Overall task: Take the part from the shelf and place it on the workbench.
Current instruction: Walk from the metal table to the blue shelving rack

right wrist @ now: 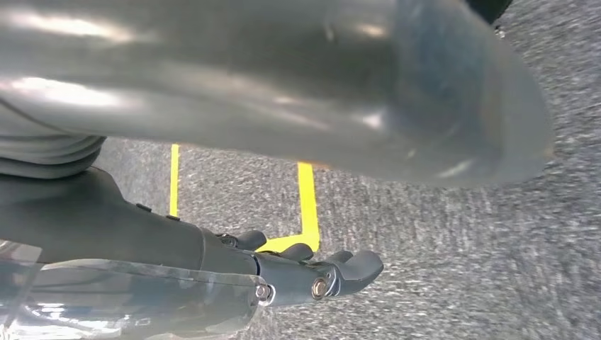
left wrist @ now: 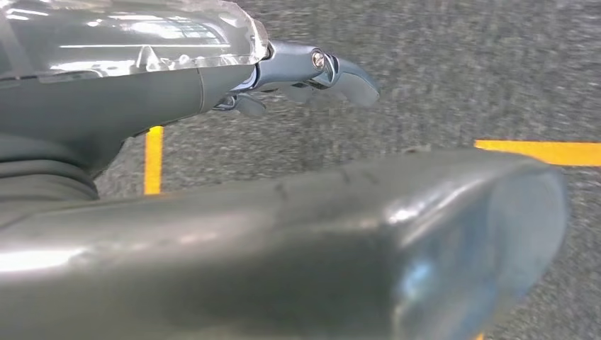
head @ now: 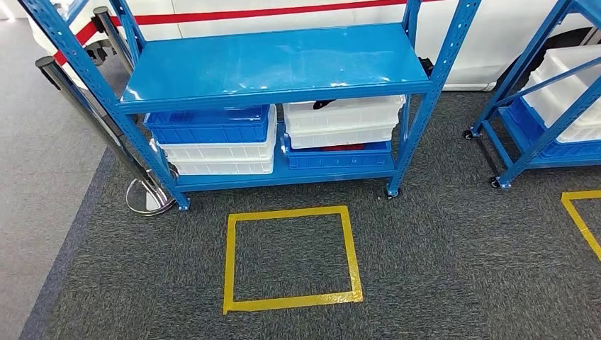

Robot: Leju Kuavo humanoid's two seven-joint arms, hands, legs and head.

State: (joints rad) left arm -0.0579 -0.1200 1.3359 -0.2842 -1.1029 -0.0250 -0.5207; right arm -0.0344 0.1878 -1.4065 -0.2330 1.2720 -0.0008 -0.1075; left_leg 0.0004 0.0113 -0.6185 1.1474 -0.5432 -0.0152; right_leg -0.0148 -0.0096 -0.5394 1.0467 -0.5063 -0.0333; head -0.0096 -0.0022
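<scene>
A dark grey carpet covers the floor, with a paler grey strip along its left side. A square of yellow tape is stuck on the carpet in front of a blue rack, and the corner of another yellow square shows at the right. The rack's top board is glossy and catches the ceiling light. A second blue rack, on castors, stands to the right. Left of the first rack leans a dark post on a round chrome base. Behind everything stands a white vehicle with a red stripe.
</scene>
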